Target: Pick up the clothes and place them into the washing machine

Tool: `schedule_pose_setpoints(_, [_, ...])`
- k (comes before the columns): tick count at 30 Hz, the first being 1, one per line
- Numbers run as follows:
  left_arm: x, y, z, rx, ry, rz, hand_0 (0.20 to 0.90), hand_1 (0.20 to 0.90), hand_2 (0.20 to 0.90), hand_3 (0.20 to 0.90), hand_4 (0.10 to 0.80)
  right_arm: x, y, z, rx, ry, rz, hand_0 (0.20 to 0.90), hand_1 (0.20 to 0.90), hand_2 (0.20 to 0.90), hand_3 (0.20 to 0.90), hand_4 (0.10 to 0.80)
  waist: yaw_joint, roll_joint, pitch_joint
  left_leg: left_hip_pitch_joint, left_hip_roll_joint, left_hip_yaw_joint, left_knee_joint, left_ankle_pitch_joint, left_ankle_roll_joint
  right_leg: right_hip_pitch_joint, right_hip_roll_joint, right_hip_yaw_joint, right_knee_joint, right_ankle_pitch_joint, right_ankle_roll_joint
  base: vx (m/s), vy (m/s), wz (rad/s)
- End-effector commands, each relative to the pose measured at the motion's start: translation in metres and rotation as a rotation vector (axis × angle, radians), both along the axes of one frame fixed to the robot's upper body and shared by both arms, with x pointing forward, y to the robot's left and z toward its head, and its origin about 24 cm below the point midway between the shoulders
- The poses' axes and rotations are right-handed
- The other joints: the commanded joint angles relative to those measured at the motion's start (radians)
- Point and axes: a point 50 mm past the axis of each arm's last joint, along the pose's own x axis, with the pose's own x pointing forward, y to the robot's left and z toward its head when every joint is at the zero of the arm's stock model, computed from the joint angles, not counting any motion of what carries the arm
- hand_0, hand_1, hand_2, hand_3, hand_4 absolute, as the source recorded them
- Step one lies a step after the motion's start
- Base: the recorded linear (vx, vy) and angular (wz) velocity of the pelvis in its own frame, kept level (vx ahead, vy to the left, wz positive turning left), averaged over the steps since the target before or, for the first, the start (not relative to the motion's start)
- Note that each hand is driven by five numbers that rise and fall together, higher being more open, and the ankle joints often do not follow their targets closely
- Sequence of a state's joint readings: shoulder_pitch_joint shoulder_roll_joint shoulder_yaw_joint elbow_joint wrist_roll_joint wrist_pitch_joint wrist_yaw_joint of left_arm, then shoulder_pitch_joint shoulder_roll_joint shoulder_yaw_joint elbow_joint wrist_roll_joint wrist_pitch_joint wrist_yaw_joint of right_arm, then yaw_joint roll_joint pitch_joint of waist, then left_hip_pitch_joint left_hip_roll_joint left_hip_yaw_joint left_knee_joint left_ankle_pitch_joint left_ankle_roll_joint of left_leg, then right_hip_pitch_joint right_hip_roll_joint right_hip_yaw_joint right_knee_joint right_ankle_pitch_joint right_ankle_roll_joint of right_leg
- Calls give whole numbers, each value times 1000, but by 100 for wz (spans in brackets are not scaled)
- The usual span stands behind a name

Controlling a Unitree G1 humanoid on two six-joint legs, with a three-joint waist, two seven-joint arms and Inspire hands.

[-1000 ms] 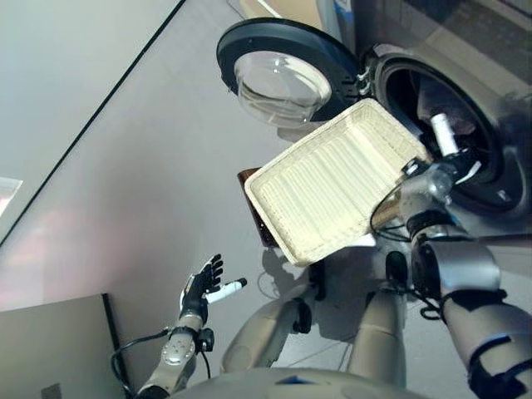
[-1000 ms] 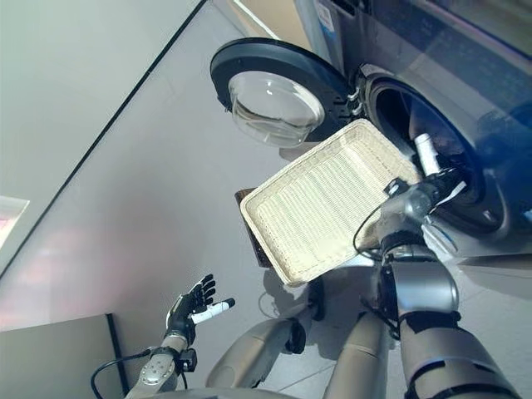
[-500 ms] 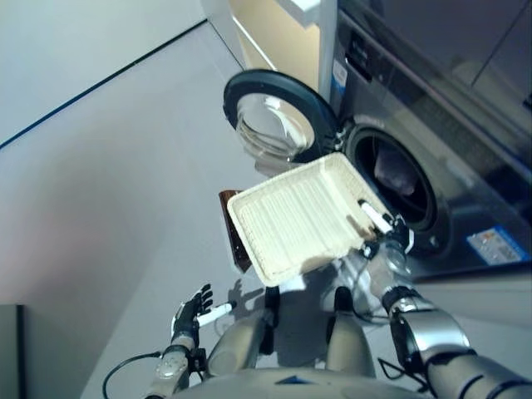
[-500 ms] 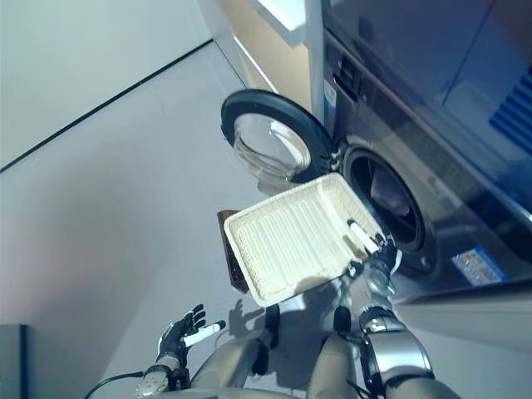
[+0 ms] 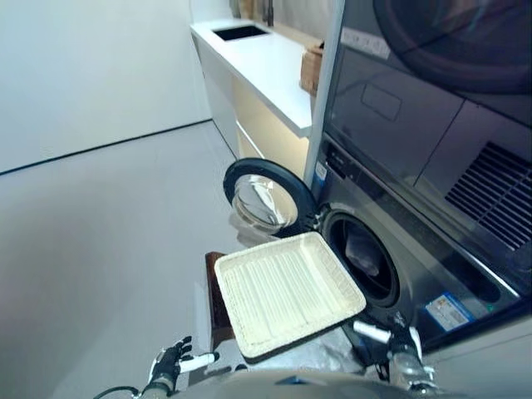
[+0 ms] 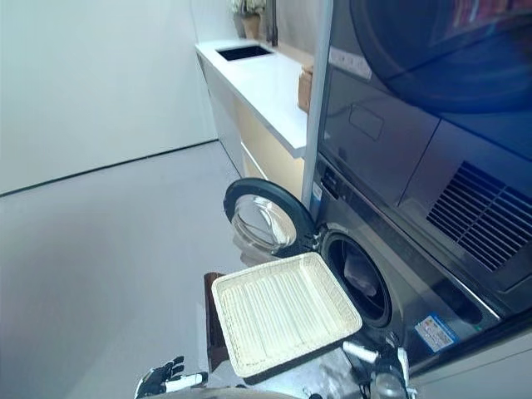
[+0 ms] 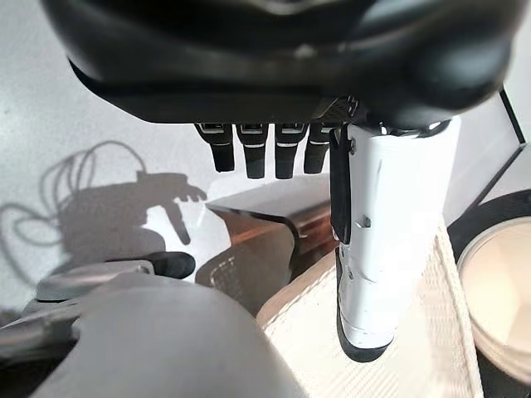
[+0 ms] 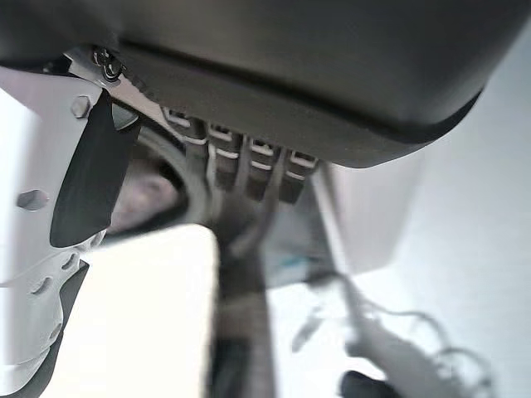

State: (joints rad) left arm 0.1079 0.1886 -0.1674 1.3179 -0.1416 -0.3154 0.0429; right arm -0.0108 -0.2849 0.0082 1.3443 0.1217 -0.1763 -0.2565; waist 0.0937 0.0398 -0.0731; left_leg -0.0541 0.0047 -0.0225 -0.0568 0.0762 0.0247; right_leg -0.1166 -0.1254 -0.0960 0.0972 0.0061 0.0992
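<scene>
- The left hand point(image 5: 169, 362) shows low at the lower left of the head views, fingers straight and spread, white-covered thumb out to the side, holding nothing; it sits nearer the bottom edge than half a second ago, but the whole picture has shifted, so that is the camera lifting.
- The right hand point(image 5: 391, 336) shows at the lower right, just under the near right corner of the basket point(image 5: 287, 293); its white thumb juts toward the basket. Its own wrist view shows open fingers point(image 8: 249, 170) above the pale basket edge, not gripping the rim.
- The pale wicker basket rests on a stand before the machine, its inside bare; no clothes lie in it. It keeps the same place against the door and drum as before.
- The dark brown stand point(image 5: 216, 295) shows beneath the basket's left edge.
- The washing machine point(image 5: 391, 249) stands with its round door point(image 5: 264, 195) swung open to the left; inside the drum point(image 5: 363, 259) a pale bundle of clothes point(image 5: 361, 249) is dimly visible.
- Farther off, newly in view with the raised camera, a white counter point(image 5: 258, 62) with a dark sink point(image 5: 240, 32) runs along the wall, and a second machine point(image 5: 449, 33) sits stacked above the washer.
</scene>
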Motion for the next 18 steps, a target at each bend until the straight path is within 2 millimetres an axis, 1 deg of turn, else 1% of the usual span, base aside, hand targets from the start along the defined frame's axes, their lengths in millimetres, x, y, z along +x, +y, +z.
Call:
schedule_pose_setpoints(1, [0, 15, 2, 45, 24, 20, 900, 900, 900, 900, 800, -9, 0, -2, -18, 37, 41, 900, 900, 900, 900, 800, -11, -42, -42, -14, 0, 40, -9, -4, -73, 68, -5, -7, -119, 52, 14, 0, 0, 0])
schedule_pose_setpoints(6, [-4, 12, 0, 42, 56, -8, 900, 900, 900, 900, 800, -40, 3, -8, -7, 128, -5, 900, 900, 900, 900, 800, -35, -44, -56, 17, 4, 38, -9, -10, -70, 100, 0, -6, -116, 41, 11, 17, -8, 7])
schedule_pose_setpoints(9, [-6, 11, -1, 40, 63, -16, 900, 900, 900, 900, 800, -48, 2, -8, -6, 153, -7, 900, 900, 900, 900, 800, -39, -43, -63, 30, 5, 38, -9, -15, -68, 108, -1, -4, -115, 38, 11, 9, -9, 0])
schedule_pose_setpoints(13, [-5, 10, -1, 44, 66, -29, 900, 900, 900, 900, 800, -45, 2, -8, -7, 139, -12, 900, 900, 900, 900, 800, -44, -42, -66, 38, 7, 37, -9, -17, -68, 112, 0, -1, -112, 36, 11, -2, -3, -1])
schedule_pose_setpoints(18, [-7, 9, -2, 43, 80, -25, 900, 900, 900, 900, 800, -31, 8, -8, 10, 85, -8, 900, 900, 900, 900, 800, -50, -39, -65, 46, 13, 41, -7, -20, -68, 117, 3, 2, -109, 29, 10, -1, -13, 8])
